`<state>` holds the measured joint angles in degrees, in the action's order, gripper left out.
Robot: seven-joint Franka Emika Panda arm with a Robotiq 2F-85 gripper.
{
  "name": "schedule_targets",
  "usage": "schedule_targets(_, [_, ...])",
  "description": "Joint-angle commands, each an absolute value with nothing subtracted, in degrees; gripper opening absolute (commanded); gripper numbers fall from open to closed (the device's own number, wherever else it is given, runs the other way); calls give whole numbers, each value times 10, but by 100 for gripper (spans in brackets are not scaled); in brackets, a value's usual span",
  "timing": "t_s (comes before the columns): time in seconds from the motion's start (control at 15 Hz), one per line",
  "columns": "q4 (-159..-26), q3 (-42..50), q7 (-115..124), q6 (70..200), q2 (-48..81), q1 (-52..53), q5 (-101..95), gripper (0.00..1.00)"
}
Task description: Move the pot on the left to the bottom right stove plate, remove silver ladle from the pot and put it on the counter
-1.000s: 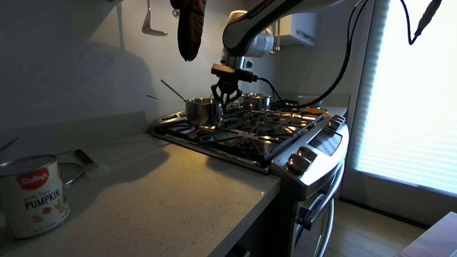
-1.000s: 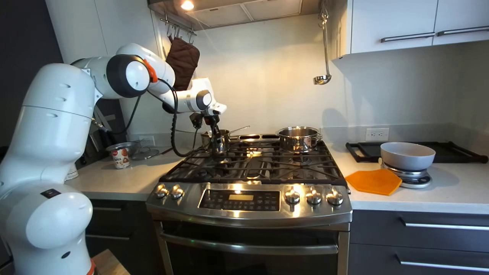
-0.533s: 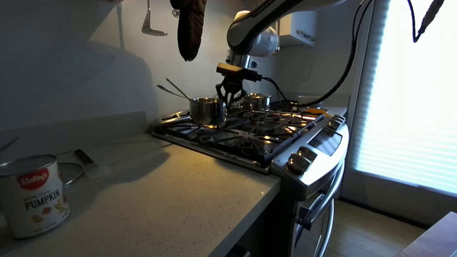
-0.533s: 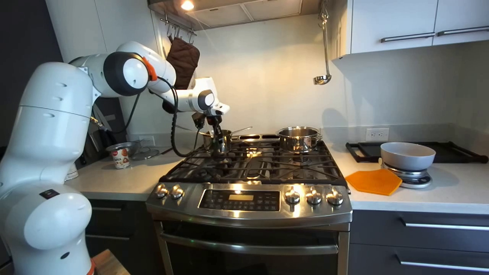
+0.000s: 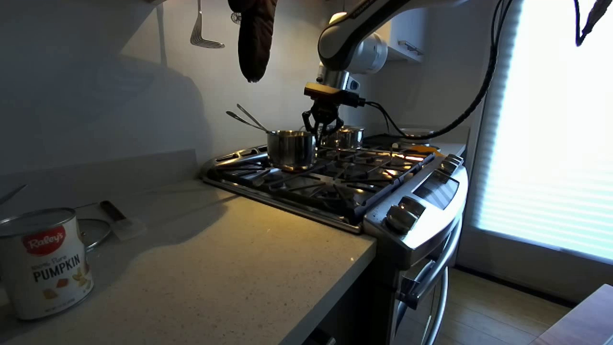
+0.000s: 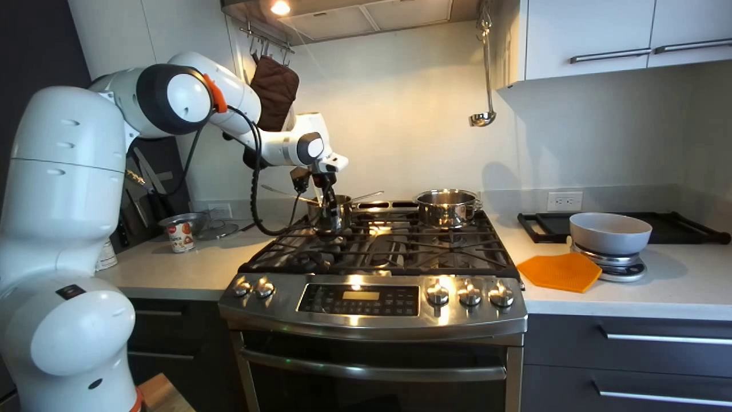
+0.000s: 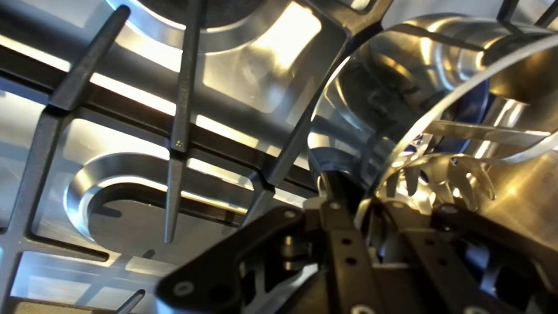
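Stove (image 6: 394, 327): steel-fronted, dark grates (image 7: 179, 126). White arm (image 6: 74, 200) reaches over from left. Larger pot (image 6: 448, 210) stands right rear. Smaller pot (image 5: 289, 151) upright toward left rear; resting on grates or just clear, hard to judge. Tool (image 7: 361, 198) pinches smaller pot's wall, one finger inside, one outside. Two silver utensils (image 5: 235, 116) lean in smaller pot, handles past rim. Toothed head (image 7: 449, 172) visible inside.

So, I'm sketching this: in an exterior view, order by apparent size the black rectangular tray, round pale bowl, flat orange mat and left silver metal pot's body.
Tray
Bowl and mat (too alike to rank)
Pot body
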<state>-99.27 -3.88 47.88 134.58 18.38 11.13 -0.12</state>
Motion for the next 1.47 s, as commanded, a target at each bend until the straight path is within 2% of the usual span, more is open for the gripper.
schedule_targets(0.0, [-1057, -34, 465, 1381, 116, 100, 19, 2])
schedule_targets(0.73, [-1214, -9, 440, 1425, -23, 38, 46, 2])
schedule_targets(1.4, [-1272, 28, 439, 1420, -91, -34, 33, 2])
